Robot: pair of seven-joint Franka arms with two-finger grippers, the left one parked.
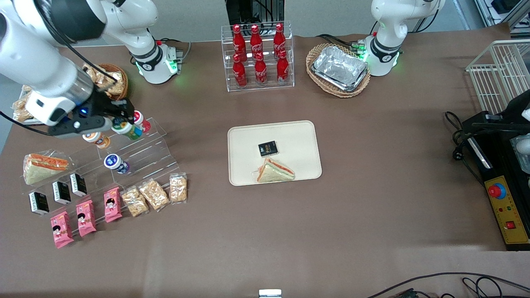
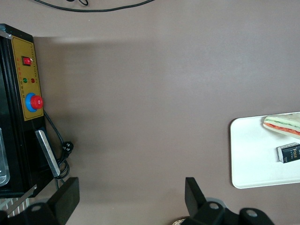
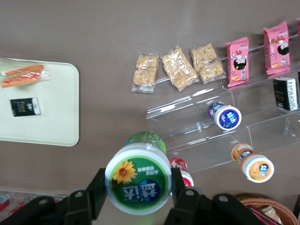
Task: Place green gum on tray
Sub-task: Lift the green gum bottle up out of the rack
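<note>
My gripper (image 1: 120, 120) is shut on the green gum (image 1: 127, 129), a small green bottle with a white lid, and holds it lifted above the clear stepped shelf (image 1: 140, 153). In the right wrist view the fingers (image 3: 97, 190) clamp the lid of the green gum (image 3: 138, 178) on both sides. The cream tray (image 1: 298, 136) lies in the middle of the table, toward the parked arm's end from the gripper. It holds a wrapped sandwich (image 1: 275, 171) and a small black packet (image 1: 268, 148). The tray also shows in the right wrist view (image 3: 56, 122).
A red gum bottle (image 1: 142, 121), an orange one (image 1: 96, 139) and a blue one (image 1: 116, 163) stay on the shelf. Snack packets (image 1: 153, 194), pink packets (image 1: 87, 217), black packets (image 1: 62, 192) and a sandwich (image 1: 43, 167) lie nearer the front camera. A cola rack (image 1: 257, 56) and a foil-tray basket (image 1: 338, 69) stand farther away.
</note>
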